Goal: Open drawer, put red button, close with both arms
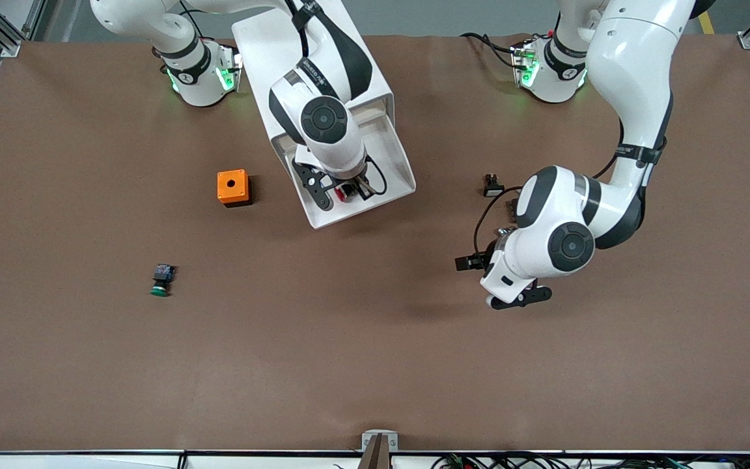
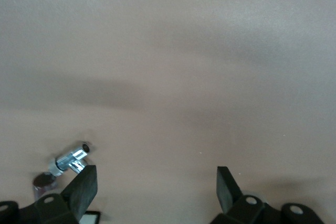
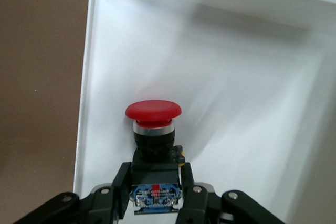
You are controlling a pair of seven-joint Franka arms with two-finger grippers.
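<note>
Front view, scanned across from the right arm's end of the table [image 1: 375, 365]: green-capped button [image 1: 161, 281] lies on its side on the bare mat, nearest the front camera of the loose items. Orange box w/ hole [image 1: 233, 187] stands farther from the camera, beside the drawer [image 1: 323, 215]. Drawer is pulled out of the white cabinet [image 1: 284, 45], white tray exposed, front edge toward the camera. Right gripper [image 1: 342, 190] is over the drawer tray, fingers [image 3: 122, 192] opening around the black-and-blue body of the red button [image 3: 153, 111]; right wrist view shows the red cap pointing away from the gripper, w/ the white tray floor below and the tray's side wall just beside it; whether the button touches the floor can't be told. Toward the left arm's end, a small black-and-white part [image 1: 493, 186] sits on the mat. Left gripper [image 1: 517, 298] is over bare mat, well apart from the drawer, holding nothing; left wrist view shows its fingers [image 2: 84, 190] spread wide apart w/ a small metal part [image 2: 71, 160] on the mat near one fingertip.
</note>
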